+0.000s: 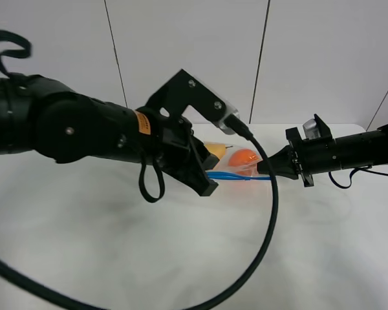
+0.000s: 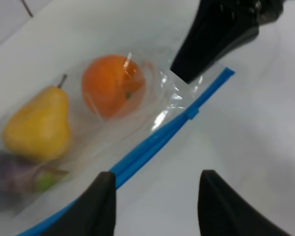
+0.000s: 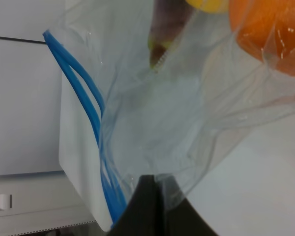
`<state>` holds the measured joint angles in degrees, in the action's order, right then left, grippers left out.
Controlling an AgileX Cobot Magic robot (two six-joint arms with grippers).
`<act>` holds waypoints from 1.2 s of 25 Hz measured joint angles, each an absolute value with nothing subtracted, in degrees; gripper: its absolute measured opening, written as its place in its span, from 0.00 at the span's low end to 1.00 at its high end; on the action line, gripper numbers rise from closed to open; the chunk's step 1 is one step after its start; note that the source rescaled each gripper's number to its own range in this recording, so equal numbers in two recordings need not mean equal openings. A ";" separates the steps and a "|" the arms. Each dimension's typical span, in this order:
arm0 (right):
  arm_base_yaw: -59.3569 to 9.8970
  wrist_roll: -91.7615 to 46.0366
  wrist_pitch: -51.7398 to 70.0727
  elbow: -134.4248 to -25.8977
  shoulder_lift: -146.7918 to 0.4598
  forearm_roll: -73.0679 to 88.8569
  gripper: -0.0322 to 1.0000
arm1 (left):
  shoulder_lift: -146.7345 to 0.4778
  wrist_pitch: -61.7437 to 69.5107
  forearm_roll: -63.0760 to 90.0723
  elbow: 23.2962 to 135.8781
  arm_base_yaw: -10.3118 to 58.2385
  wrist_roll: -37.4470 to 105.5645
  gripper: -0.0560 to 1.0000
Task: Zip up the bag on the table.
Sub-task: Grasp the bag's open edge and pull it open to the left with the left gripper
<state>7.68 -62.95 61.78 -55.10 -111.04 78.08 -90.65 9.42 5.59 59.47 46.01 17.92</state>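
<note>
The bag [image 1: 236,165] lies on the white table [image 1: 116,245], clear and crinkly, with an orange [image 2: 113,86], a yellow pear [image 2: 37,123] and a purple eggplant [image 2: 12,172] inside. Its blue zipper strip [image 2: 157,140] carries a small slider [image 2: 191,113] near one end. My left gripper [image 2: 155,204] hovers open over the strip, fingers apart, the strip running beside one finger. My right gripper [image 1: 269,168] is shut on the bag's corner by the zipper end; in the right wrist view its fingertips [image 3: 152,206] pinch the plastic next to the blue strip [image 3: 83,108].
A thick black cable [image 1: 268,219] loops from the left arm down across the table's front. The left arm [image 1: 84,129] fills the left side above the table. White wall panels stand behind.
</note>
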 joint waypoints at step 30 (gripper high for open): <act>5.15 -59.50 61.82 -55.10 -111.04 77.74 0.03 | -107.92 -0.57 5.59 64.84 49.15 34.22 0.90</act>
<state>5.15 -59.50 61.82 -55.10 -111.04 77.74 -107.92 -0.57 5.59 64.84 49.15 34.22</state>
